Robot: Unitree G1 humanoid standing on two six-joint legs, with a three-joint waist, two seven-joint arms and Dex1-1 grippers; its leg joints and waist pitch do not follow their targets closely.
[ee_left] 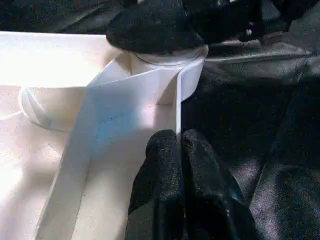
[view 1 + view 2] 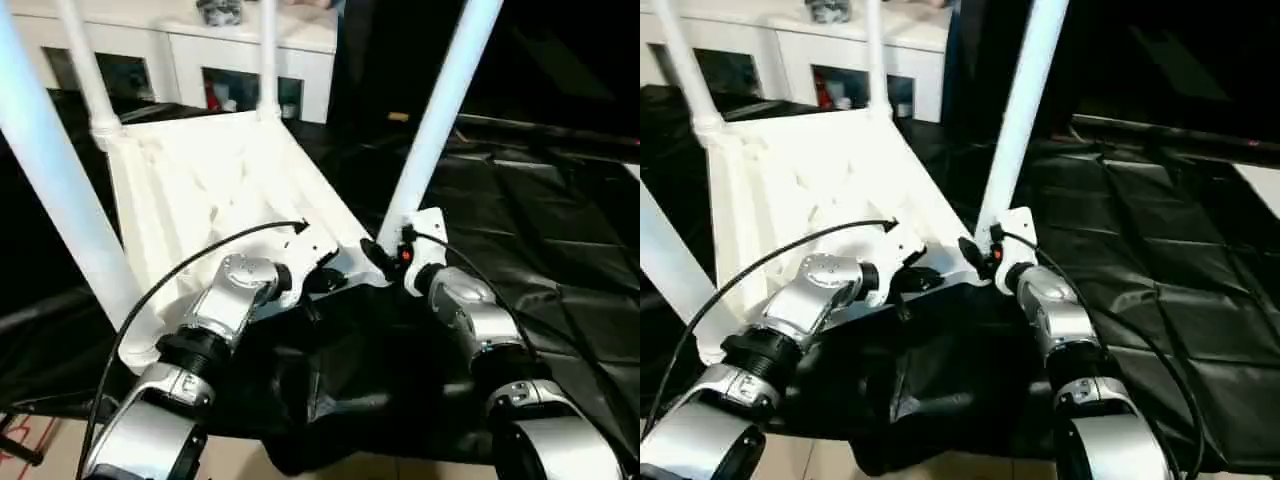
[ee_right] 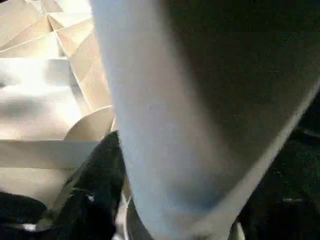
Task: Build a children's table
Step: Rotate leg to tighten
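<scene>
My left pincer point(image 1: 180, 150) sits pressed together against the upturned tabletop's point(image 2: 200, 180) rim; right pincer point(image 2: 385, 255) is at the near leg's point(image 2: 440, 110) base, gap unclear.

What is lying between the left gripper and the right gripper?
In the left eye view, the tabletop's near rim edge spans from left gripper to right gripper, beside the leg.

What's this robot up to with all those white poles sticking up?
It is putting together a children's table. The white tabletop lies upside down on a black-draped work table, with four tube legs standing in its corner sockets. The left gripper, fingers shut, rests at the tabletop's near edge. The right gripper is at the base of the near right leg.
</scene>
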